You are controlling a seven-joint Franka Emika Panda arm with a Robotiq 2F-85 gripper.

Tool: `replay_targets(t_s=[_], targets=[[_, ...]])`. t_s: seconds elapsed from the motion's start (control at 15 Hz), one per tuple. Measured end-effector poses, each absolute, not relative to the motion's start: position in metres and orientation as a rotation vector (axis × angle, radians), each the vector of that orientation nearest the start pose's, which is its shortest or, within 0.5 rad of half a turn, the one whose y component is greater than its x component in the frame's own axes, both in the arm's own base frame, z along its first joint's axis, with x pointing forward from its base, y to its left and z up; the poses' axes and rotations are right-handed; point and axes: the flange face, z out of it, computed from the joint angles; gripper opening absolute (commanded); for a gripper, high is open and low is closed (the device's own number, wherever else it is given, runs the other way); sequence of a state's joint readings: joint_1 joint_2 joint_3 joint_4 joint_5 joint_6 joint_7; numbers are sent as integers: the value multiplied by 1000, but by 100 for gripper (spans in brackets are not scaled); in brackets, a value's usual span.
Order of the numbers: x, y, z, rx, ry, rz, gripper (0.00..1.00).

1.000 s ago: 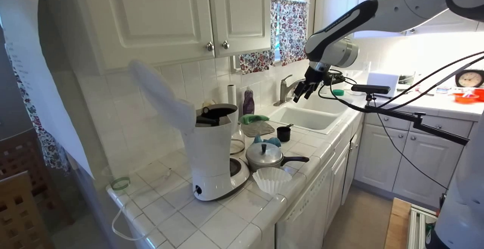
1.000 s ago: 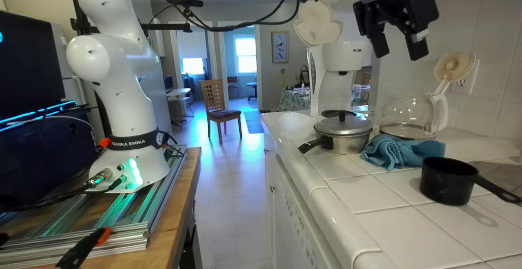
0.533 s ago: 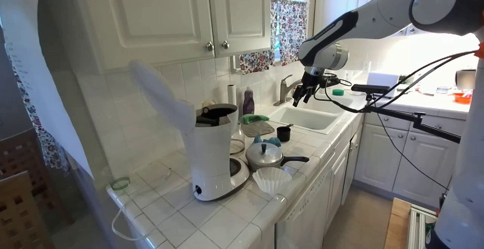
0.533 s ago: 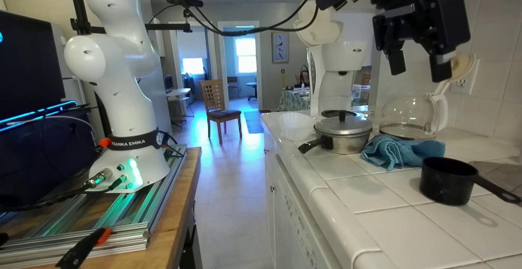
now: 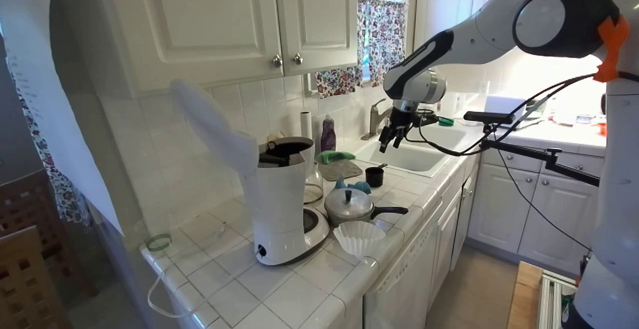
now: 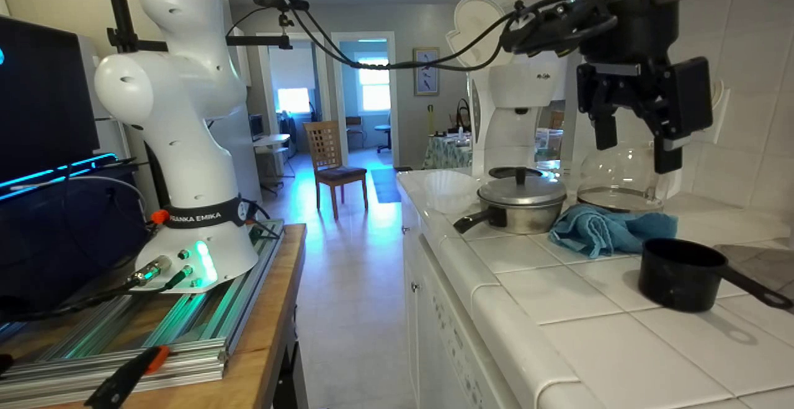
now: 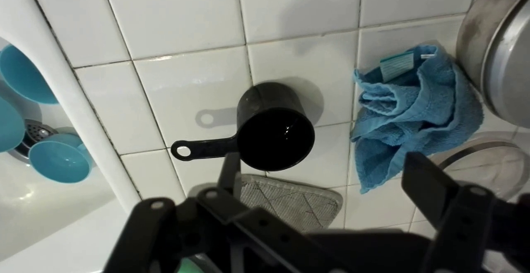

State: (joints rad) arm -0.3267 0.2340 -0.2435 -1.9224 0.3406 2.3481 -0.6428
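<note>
My gripper [image 7: 323, 163] stands open above the tiled counter, nothing between its fingers; in an exterior view the gripper [image 6: 637, 153] hangs above the counter things. Nearest below in the wrist view is a small black cup with a long handle [image 7: 275, 138], standing upright on the tiles, apart from the fingers. A crumpled blue cloth [image 7: 414, 107] lies beside it, against a lidded metal pot [image 6: 521, 207]. Under the left finger shows a grey quilted mat [image 7: 290, 202]. The glass carafe [image 6: 611, 176] is partly hidden behind the gripper in that exterior view.
A white coffee maker [image 5: 274, 204] with raised lid stands on the counter, a paper filter [image 5: 359, 236] near the front edge. The sink [image 5: 424, 171] holds turquoise cups [image 7: 60, 161]. A faucet [image 5: 373, 119], a purple bottle [image 5: 328, 134] and a green cloth [image 5: 334, 157] line the back.
The arm has swung toward the counter and the gripper has come down, nearer the black cup, staying open. The objects on the counter have not moved.
</note>
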Motion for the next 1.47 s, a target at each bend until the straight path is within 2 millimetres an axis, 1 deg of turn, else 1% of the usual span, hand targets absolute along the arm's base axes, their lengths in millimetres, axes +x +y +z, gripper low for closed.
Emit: replay_targets(t_s=[0.4, 0.93, 1.47], targets=[[544, -329, 378, -3020, 198, -430, 100], [552, -322, 347, -2972, 126, -410, 100], [561, -329, 323, -2963, 126, -380, 100]])
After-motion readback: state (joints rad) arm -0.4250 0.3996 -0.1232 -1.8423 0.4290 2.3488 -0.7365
